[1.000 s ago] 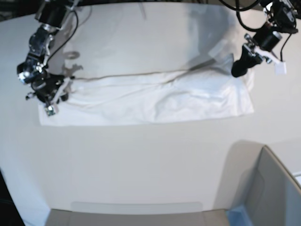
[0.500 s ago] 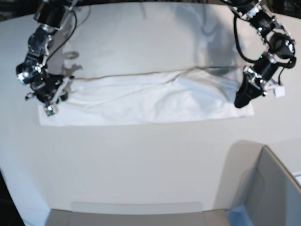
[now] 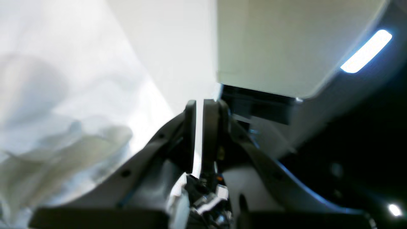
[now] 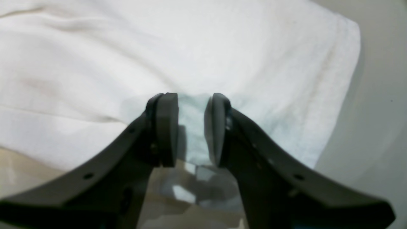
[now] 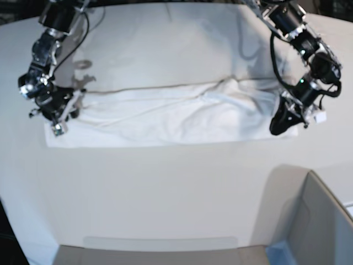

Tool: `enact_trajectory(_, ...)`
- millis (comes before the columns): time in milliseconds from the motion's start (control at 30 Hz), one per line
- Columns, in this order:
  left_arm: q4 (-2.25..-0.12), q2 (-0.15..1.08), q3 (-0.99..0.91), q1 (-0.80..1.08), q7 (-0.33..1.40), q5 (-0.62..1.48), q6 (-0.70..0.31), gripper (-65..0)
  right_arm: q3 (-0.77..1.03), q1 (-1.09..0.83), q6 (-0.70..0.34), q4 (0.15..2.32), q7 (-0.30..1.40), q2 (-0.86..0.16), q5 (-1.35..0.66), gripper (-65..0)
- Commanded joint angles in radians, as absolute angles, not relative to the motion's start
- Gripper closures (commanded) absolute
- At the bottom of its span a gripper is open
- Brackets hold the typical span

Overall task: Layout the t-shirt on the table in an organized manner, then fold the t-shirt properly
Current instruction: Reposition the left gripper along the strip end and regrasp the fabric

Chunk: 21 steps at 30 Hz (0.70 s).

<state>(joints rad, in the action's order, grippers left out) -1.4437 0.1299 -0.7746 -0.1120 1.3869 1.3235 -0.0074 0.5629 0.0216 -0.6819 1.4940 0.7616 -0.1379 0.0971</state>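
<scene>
The white t-shirt (image 5: 176, 116) lies as a long band across the table (image 5: 165, 187), with creases near its right end. My left gripper (image 5: 277, 128) hangs over the shirt's front right corner. In the left wrist view this left gripper (image 3: 199, 106) is shut to a thin slit, nothing shows between the fingers, and rumpled cloth of the t-shirt (image 3: 47, 149) lies to its left. My right gripper (image 5: 59, 124) hovers above the shirt's left end. In the right wrist view the right gripper (image 4: 190, 127) is open just above the t-shirt (image 4: 190, 47), with cloth seen through the gap.
A grey open-topped bin (image 5: 325, 221) stands at the front right corner. Cables (image 5: 77, 38) hang by the arm on the left. Bare table (image 4: 378, 127) shows beside the shirt's end.
My left gripper came down from the raised back right to above the shirt's front right corner, and the lifted flap now lies flat. The right arm has not moved.
</scene>
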Motion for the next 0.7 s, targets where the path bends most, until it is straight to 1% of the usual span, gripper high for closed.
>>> enact_trajectory(0, -1.46, 0.15, -0.777, -0.143, 1.396, 1.328, -0.01, -5.5, 0.565, 0.027, -0.698, 1.5, 0.783, -0.15, 0.12, -18.6)
enact_trajectory(100, -1.465, 0.156, -0.777, -0.148, 1.396, 1.302, -0.01, -5.4, 0.565, 0.027, -0.698, 1.5, 0.783, -0.151, 0.12, -18.6)
enact_trajectory(167, -1.481, 0.185, -0.777, -0.142, 1.396, 1.303, -0.01, -5.6, 0.565, 0.025, -0.698, 1.5, 0.783, -0.151, 0.12, -18.6)
enact_trajectory(267, -1.547, 0.228, -0.776, -0.085, 1.396, 1.302, -0.01, -6.7, 0.565, 0.019, -0.698, 1.5, 0.783, -0.157, 0.12, -18.6)
enact_trajectory(333, -1.609, 0.259, -0.759, -0.039, 1.396, 1.297, -0.01, -10.2, 0.565, 0.019, -0.698, 1.5, 0.783, -0.157, 0.12, -18.6)
enact_trajectory(400, -1.692, 0.309, -0.713, 0.015, 1.396, 1.294, -0.01, -16.3, 0.564, 0.019, -0.698, 1.5, 0.783, -0.157, 0.12, -18.6)
enact_trajectory(500, -1.788, 0.337, -0.654, 0.068, 1.396, 1.291, -0.008, -23.7, 0.561, 0.019, -0.698, 1.5, 0.783, -0.156, 0.12, -18.6)
enact_trajectory(567, -1.833, 0.332, -0.631, 0.081, 1.396, 1.256, 0.002, -24.6, 0.561, 0.021, -0.698, 1.5, 0.783, -0.153, 0.12, -18.6)
enact_trajectory(667, -1.857, 0.331, -0.539, 0.081, 1.396, 1.133, 0.047, -24.6, 0.559, 0.021, -0.698, 1.5, 0.783, -0.151, 0.12, -18.6)
